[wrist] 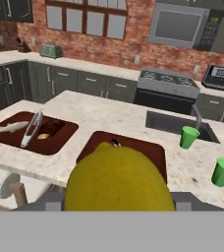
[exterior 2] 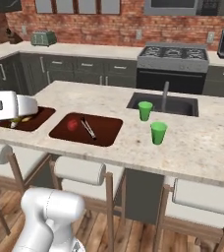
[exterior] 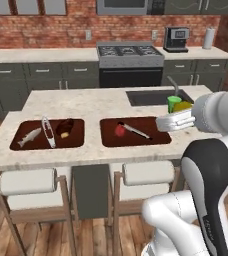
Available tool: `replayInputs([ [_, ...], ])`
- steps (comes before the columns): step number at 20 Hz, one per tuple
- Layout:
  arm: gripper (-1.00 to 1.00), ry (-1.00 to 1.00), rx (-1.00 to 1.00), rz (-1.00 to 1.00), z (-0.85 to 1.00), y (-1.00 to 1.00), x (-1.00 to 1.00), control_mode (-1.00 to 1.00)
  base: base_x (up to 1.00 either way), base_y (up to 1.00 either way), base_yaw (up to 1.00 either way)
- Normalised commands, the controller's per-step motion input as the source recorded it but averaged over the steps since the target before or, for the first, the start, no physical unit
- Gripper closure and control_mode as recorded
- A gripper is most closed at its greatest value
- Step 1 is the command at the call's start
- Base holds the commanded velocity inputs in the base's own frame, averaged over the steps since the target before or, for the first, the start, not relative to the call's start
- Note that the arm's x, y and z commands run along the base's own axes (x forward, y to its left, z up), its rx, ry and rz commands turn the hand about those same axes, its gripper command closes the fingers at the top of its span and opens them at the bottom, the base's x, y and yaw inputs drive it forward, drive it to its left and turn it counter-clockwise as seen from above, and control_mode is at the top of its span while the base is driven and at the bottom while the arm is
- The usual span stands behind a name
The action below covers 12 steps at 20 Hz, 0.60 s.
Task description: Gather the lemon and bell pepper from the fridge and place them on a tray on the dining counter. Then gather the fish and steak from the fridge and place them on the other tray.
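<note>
My gripper point(wrist: 116, 198) is shut on the yellow lemon point(wrist: 116, 179), which bulks large at the bottom of the hand view. The hand hovers at the dining counter's point(exterior: 86, 102) near edge, close to the right tray point(exterior: 136, 141). The lemon point(exterior 2: 24, 119) peeks out under the hand point(exterior 2: 11, 106). In that right tray lies the red bell pepper point(exterior: 119, 130) beside a slim utensil point(exterior: 135, 131). The left tray point(exterior: 16, 144) holds the silver fish point(exterior: 30, 137), metal tongs point(exterior: 48, 131) and the dark steak point(exterior: 65, 128). The fridge is out of view.
Two green cups point(exterior 2: 145, 110) point(exterior 2: 158, 133) stand on the counter near the dark sink point(exterior 2: 175, 104) and its faucet point(exterior 2: 165, 96). Stools point(exterior: 28, 182) line the near side. A stove point(exterior: 130, 55) and worktop run along the brick back wall.
</note>
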Motion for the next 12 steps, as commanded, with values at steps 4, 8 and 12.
replayInputs([
  [4,1.00,0.00,0.00,0.00,0.00,0.00,0.00,1.00,0.35,-0.01,-0.16],
  [8,1.00,0.00,0.00,0.00,0.00,0.00,0.00,1.00,0.43,0.00,-0.10],
  [12,1.00,0.00,0.00,0.00,0.00,0.00,0.00,1.00,0.48,0.06,-0.03],
])
